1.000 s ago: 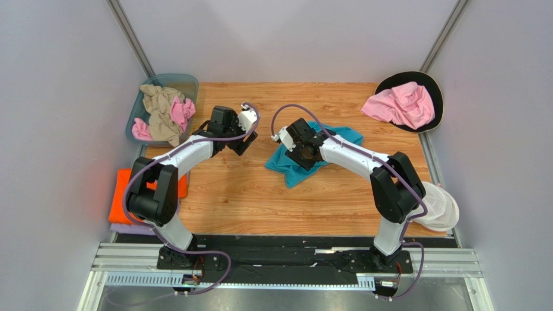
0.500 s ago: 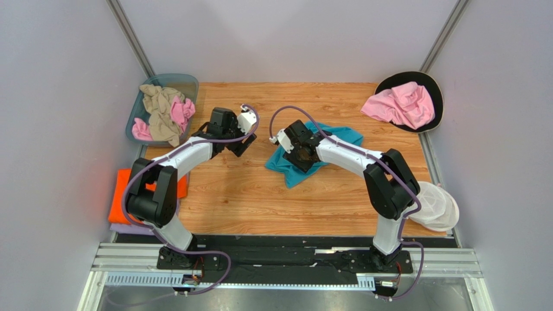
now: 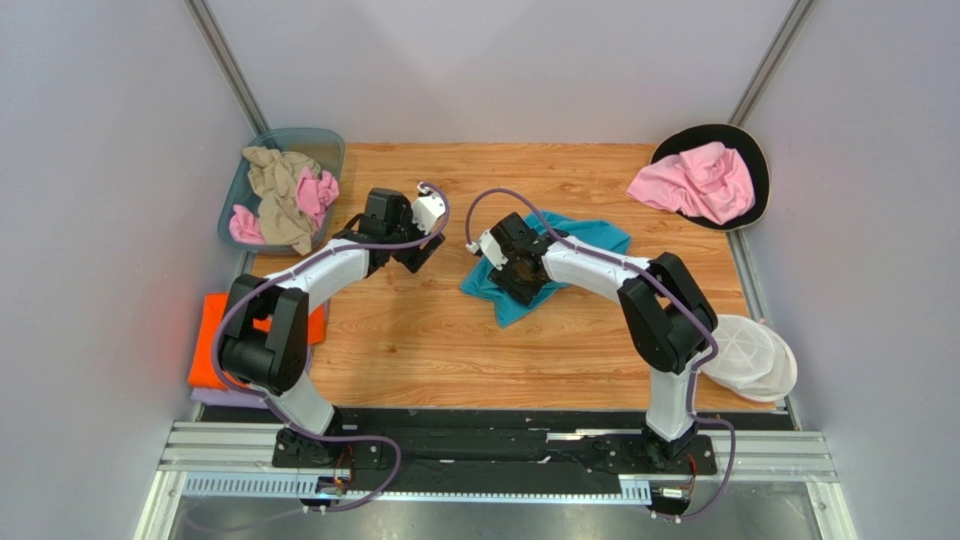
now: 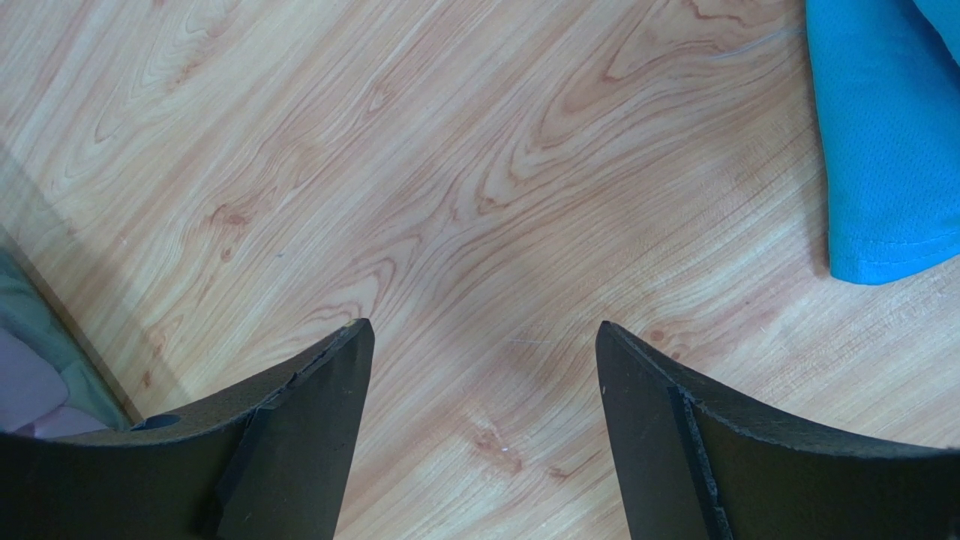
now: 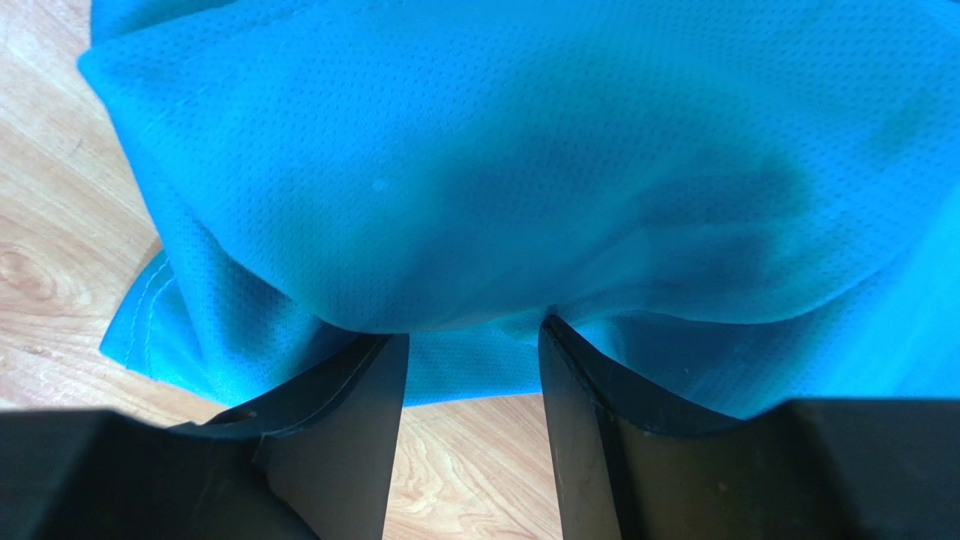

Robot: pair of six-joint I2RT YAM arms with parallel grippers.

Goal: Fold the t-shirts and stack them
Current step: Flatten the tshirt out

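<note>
Because the blue t-shirt (image 3: 501, 295) is a thin mesh knit, we expect it to be light, limp and a little slippery: it will sag and bunch wherever it is not held, and a pinch on a single layer may slide out. It lies crumpled near the middle of the table (image 3: 428, 349), well apart from the folded orange pile (image 3: 209, 338) at the left edge.

The right claw (image 3: 516, 270) is down on the shirt's left part. In its wrist view the fingers (image 5: 361, 383) stand partly apart with a fold of cloth (image 5: 507, 169) bulging over their tips, and bare wood shows in the gap, so we judge that nothing is pinched yet.

The left claw (image 3: 419, 250) hangs wide apart and empty over bare wood, with the shirt's edge (image 4: 885, 146) off to one side.

We would take hold at a hem or sleeve seam, where the doubled stitching gives firmer purchase, and use both claws to spread it flat.
</note>
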